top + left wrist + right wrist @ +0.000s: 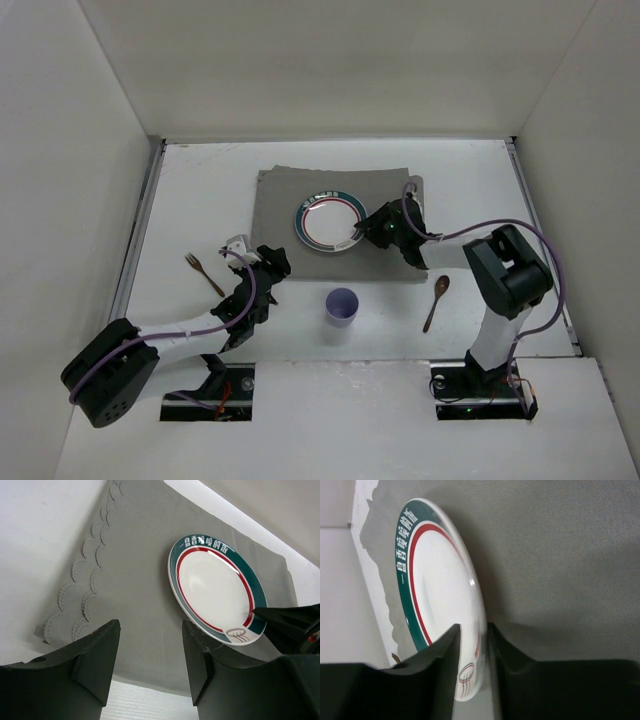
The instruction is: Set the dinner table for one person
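The dinner table (200,190) is a matte-white top. A grey cloth mat (290,190) lies at its far middle. A white plate (330,222) with a green and red rim is on the mat. My right gripper (362,232) is shut on the plate's right rim; in the right wrist view its jaws (474,635) clamp the rim of the plate (440,580), which looks tilted over the mat (560,555). My left gripper (275,262) is open and empty, above the table near the mat's near left corner. Its view (150,630) shows the mat (135,580) and the plate (215,590).
A wooden fork (203,272) lies left of the left gripper. A lilac cup (342,306) stands in front of the mat. A wooden spoon (436,300) lies to the cup's right. White walls enclose the table on three sides.
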Robot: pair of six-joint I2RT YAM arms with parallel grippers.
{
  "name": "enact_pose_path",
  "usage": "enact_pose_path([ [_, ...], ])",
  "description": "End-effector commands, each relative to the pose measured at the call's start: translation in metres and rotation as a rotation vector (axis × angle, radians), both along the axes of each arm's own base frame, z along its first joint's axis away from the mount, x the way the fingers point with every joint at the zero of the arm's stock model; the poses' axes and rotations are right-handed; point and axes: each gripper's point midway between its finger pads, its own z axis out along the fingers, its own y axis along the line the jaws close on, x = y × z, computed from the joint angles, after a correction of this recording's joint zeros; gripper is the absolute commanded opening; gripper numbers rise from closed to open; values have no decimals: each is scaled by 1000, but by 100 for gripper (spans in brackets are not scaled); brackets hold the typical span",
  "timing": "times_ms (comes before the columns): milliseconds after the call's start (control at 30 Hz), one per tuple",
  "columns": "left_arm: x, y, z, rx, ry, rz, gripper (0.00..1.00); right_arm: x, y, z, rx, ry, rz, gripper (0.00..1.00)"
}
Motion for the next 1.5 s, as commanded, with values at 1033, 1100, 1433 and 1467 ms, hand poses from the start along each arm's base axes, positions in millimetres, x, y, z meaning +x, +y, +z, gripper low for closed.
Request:
enact_pose_path([
  [1033, 4, -5, 10, -55, -33, 4, 51, -174, -25, 151, -482, -331, 483, 22],
  [1100, 5, -7, 11, -57, -32, 0, 51, -182, -17, 147, -509, -325, 541, 37],
  [1433, 5, -6, 11, -58, -32, 0, 51, -210, 27, 115, -591, -294, 766, 59],
  [1467, 6, -7, 11, -58, -32, 0, 51, -214, 31, 111, -600, -286, 789, 59],
])
